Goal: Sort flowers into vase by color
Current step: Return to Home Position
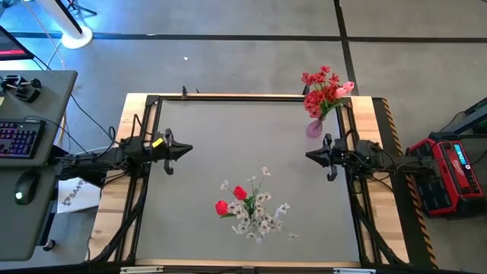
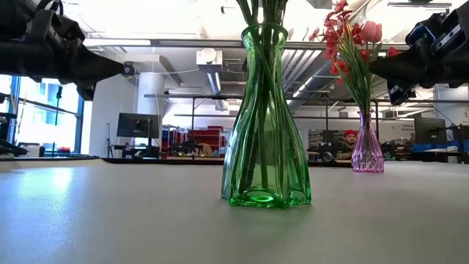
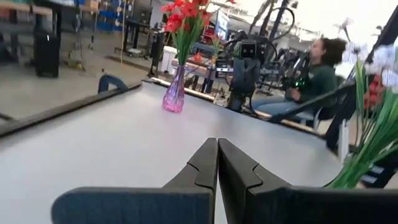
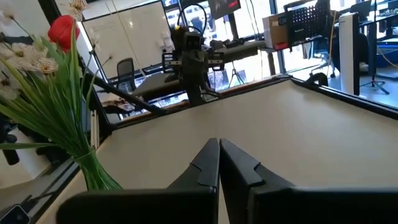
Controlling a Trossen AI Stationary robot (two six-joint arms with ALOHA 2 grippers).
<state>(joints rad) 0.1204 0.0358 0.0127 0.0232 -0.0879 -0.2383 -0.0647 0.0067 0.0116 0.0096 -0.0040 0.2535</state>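
Note:
A green glass vase stands on the table near its near edge. It holds red tulips and white blossom sprays. A pink glass vase stands at the far right and holds red blossoms and a pink tulip. My left gripper hovers shut over the table's left side, and my right gripper hovers shut over its right side. They point at each other, and both are above the table and apart from the vases. The wrist views show the shut fingertips of the left gripper and the right gripper.
Bare grey tabletop lies between the two grippers and the vases. A black frame rail runs along the table's edges. A person sits beyond the right side. A desk with a keyboard stands off the left side.

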